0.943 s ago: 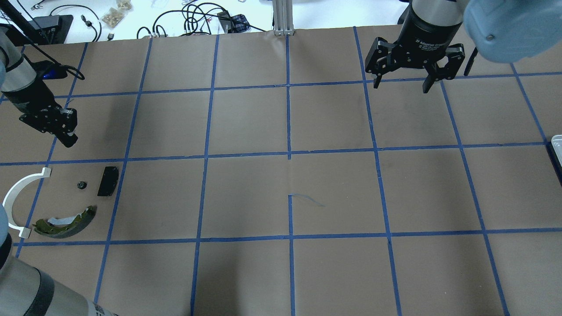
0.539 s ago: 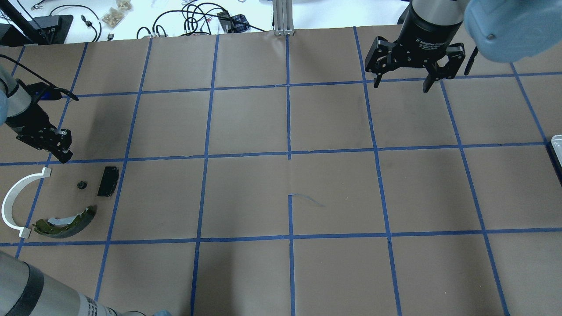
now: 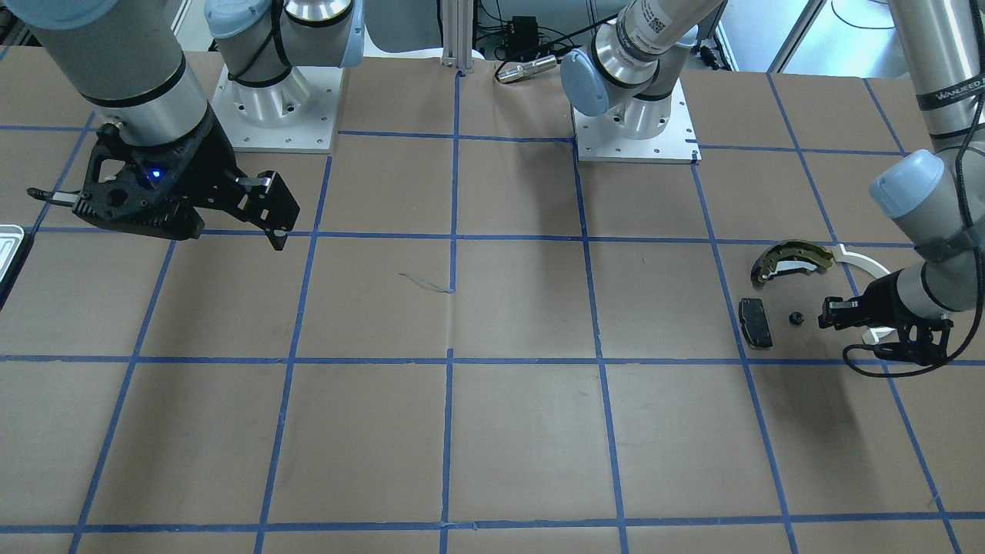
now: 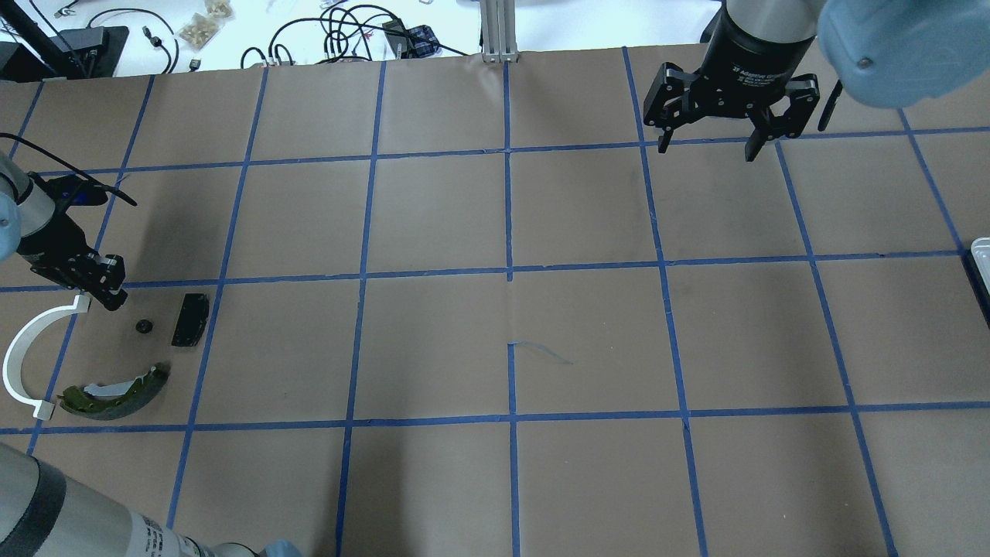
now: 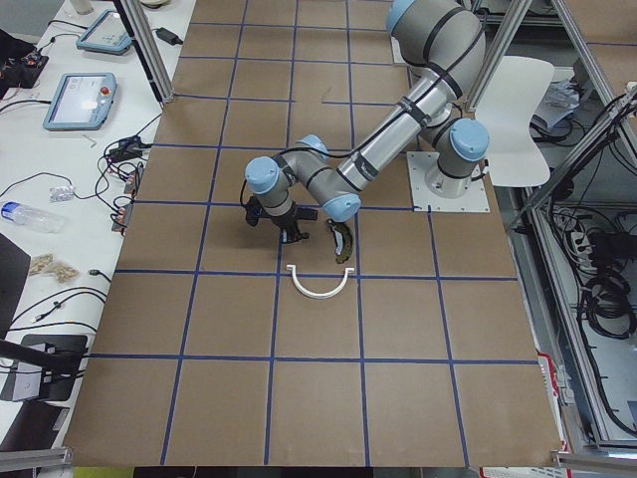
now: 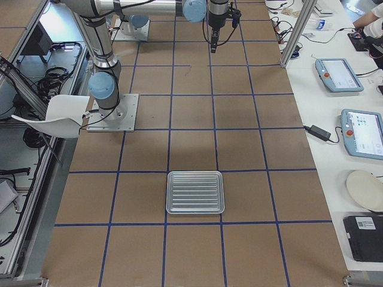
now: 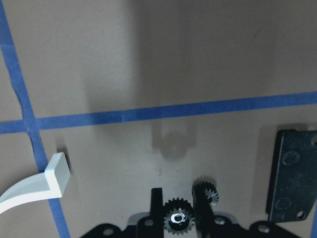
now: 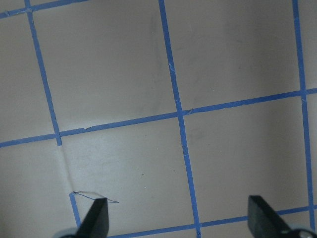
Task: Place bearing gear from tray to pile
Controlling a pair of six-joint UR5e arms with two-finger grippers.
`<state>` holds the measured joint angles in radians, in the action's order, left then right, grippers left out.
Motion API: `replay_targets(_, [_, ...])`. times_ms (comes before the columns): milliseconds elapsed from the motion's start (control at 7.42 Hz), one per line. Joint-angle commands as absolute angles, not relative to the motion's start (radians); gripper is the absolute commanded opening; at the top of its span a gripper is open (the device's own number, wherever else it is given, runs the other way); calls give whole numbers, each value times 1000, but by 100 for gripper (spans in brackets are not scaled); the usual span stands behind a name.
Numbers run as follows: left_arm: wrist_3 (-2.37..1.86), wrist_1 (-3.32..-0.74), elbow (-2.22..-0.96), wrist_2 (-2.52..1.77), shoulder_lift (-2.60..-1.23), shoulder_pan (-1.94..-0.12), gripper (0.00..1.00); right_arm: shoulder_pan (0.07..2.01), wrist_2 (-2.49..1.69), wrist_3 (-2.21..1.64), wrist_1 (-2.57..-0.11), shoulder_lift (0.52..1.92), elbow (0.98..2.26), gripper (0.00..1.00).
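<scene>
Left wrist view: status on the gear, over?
Left gripper shut on bearing gear, at the pile. Right gripper open, empty. Second gear lies close beside it.

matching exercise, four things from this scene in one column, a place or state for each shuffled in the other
1. long white plastic arc
2. small black rectangular pad
3. ribbed whitish-grey tray
4. left end effector

a. shut on a small black toothed bearing gear
b. alone, far from the other parts
c. one end by the curved olive-gold brake shoe
d. beside a second, loose gear

Pairs: 1-c, 2-d, 3-b, 4-a
</scene>
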<state>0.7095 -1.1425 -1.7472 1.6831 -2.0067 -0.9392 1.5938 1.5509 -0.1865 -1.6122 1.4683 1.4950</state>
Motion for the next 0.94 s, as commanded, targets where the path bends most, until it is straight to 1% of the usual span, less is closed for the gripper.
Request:
replay_targets(0, [716,-1140,-1764,1683,-2013,-937,0,1594,1551,-186,-1612,1466,1493,100])
replay_targets(269, [722,-1137,-1792,1681,-2013,-919,0,1594,1551,-187,-1612,1465,1496,100])
replay_targets(808, [747,-1137,-1799,1681,-2014,-911,0,1594,1551,-187,-1612,1451,1494,100])
